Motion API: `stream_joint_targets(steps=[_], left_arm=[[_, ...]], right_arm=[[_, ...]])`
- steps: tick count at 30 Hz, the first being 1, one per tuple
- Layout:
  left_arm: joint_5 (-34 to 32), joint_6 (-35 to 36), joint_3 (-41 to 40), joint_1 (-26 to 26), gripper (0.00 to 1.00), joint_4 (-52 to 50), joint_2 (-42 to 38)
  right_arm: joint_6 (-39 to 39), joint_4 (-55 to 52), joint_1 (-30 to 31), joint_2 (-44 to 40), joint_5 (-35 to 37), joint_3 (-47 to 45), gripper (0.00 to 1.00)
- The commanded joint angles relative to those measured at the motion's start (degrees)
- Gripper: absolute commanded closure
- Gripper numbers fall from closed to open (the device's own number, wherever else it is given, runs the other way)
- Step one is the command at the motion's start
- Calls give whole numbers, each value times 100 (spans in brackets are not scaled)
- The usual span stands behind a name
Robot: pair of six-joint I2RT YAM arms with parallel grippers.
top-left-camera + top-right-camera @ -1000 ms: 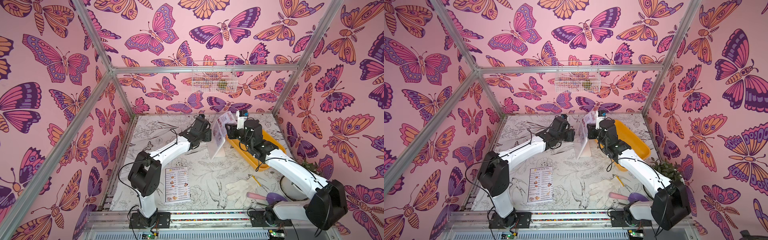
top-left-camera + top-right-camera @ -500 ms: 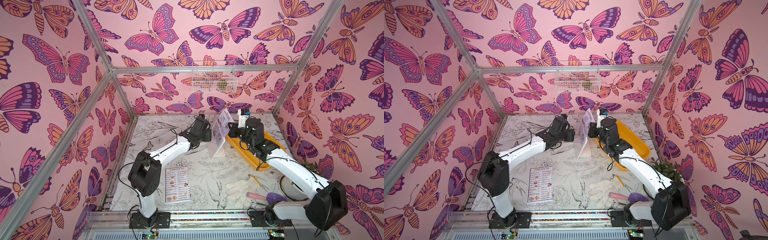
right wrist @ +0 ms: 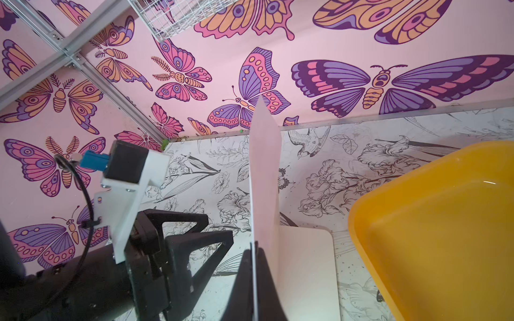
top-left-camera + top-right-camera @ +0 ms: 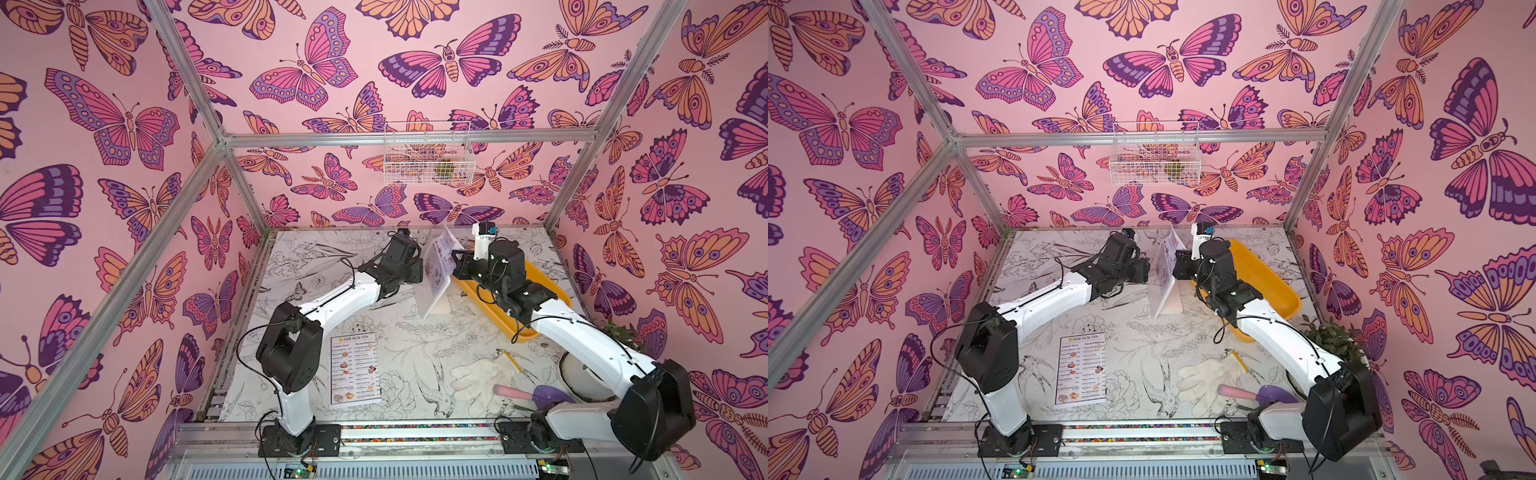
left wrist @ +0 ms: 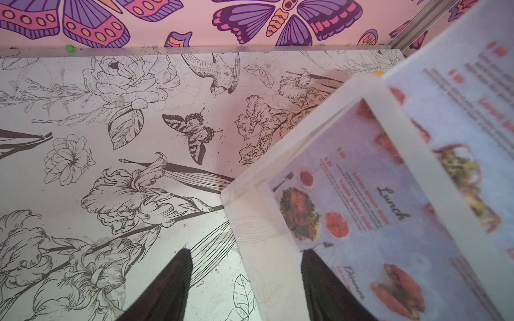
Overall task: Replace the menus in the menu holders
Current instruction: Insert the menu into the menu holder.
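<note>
In a top view the DIM SUM INN menu point(image 4: 355, 370) lies flat while the food-photo menu point(image 4: 445, 242) juts from the menu holder point(image 4: 432, 299), the left wrist view shows the left gripper point(image 5: 244, 251) agape at the holder's edge, and the right wrist view shows the right gripper point(image 3: 253, 251) pinching that sheet.

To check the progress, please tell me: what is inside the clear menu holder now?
The photo menu, only partly in: its top sticks out, pinched by the right claw. Anything behind that sheet is hidden.

Photo menu point(image 4: 446, 243) in stand point(image 4: 430, 301), white menu point(image 4: 354, 368) flat
</note>
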Motion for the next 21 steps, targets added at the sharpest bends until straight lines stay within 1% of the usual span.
stream_joint_targets(steps=[1, 8, 11, 14, 16, 21], left_arm=[[-63, 21, 54, 40, 35, 72, -105], [-82, -5, 3, 41, 35, 79, -130], [-82, -13, -12, 38, 35, 82, -137], [-78, -30, -25, 36, 35, 104, -130], [-73, -40, -34, 40, 35, 116, -130], [-88, -31, -60, 41, 35, 121, -158]], right_arm=[[197, 94, 75, 38, -156, -98, 97], [479, 120, 157, 30, -285, -154, 95], [580, 116, 161, -6, -259, -198, 90], [628, -117, 157, 92, -325, -81, 89], [598, -233, 164, 134, -320, -29, 85], [341, -504, 97, 76, -130, 191, 70]])
